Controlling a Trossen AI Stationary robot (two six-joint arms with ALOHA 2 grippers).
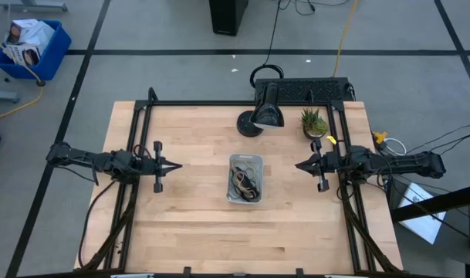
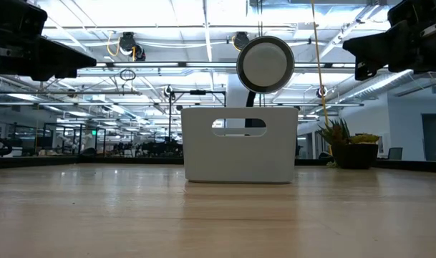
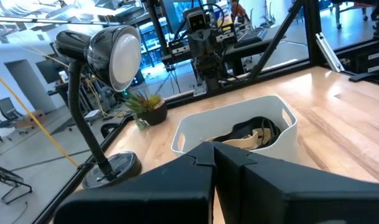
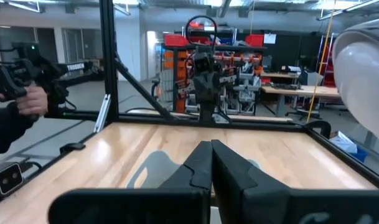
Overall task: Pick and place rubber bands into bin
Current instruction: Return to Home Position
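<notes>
The bin [image 1: 245, 178], a small pale plastic tray with handle slots, stands at the table's middle and also shows in the low view [image 2: 239, 143]. Dark and tan rubber bands [image 1: 246, 182] lie tangled inside it, seen over its rim in the left wrist view [image 3: 251, 132]. My left gripper [image 1: 177, 165] hangs shut above the table to the bin's left, pointing level at it [image 3: 213, 149]. My right gripper [image 1: 298, 164] hangs shut to the bin's right, also pointing level toward it [image 4: 211, 148]. Neither touches anything.
A black desk lamp [image 1: 265, 112] stands on its round base at the far middle, with a small potted plant [image 1: 314, 122] to its right. A person's hand [image 4: 27, 99] holding a device shows beyond the table's edge. Bare wood lies all around the bin.
</notes>
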